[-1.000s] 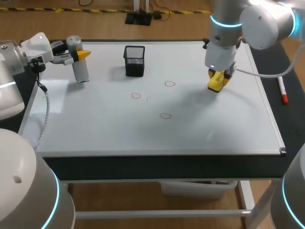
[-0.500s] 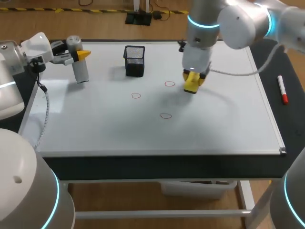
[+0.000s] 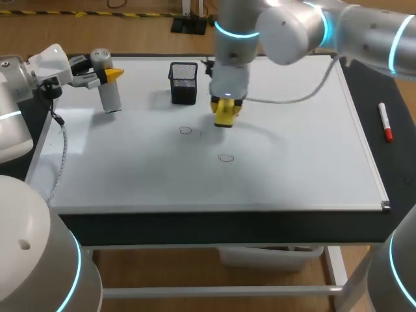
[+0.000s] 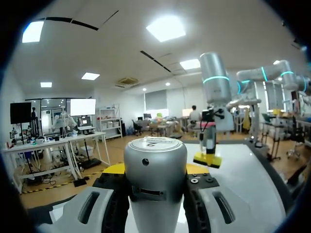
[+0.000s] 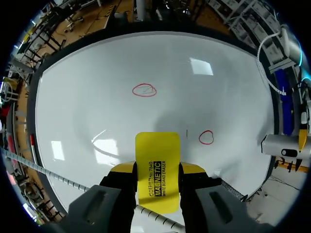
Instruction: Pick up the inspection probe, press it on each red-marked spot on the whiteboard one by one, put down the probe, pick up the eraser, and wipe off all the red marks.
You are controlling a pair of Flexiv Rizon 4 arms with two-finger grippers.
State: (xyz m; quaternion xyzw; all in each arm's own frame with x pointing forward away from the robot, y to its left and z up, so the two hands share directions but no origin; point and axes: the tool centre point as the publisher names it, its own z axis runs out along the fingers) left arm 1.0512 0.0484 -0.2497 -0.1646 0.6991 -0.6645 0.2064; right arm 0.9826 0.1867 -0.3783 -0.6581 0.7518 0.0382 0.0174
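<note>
Right hand [image 3: 225,112]: closed on the yellow eraser [image 5: 157,170], fingers clamping both its sides, over the whiteboard [image 3: 292,169] near the black mesh cup [image 3: 184,82]. Contact with the board: none. Two red marks [image 5: 144,90] lie ahead of the eraser, apart from it.

Left hand [image 3: 104,74]: gripping the grey probe [image 4: 155,179], roughly upright, at the board's far left corner.

Red marker [image 3: 385,123] lies on the table beside the board's right edge.

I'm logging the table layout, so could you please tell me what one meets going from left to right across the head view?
inspection probe → black mesh cup → yellow eraser → marker pen
</note>
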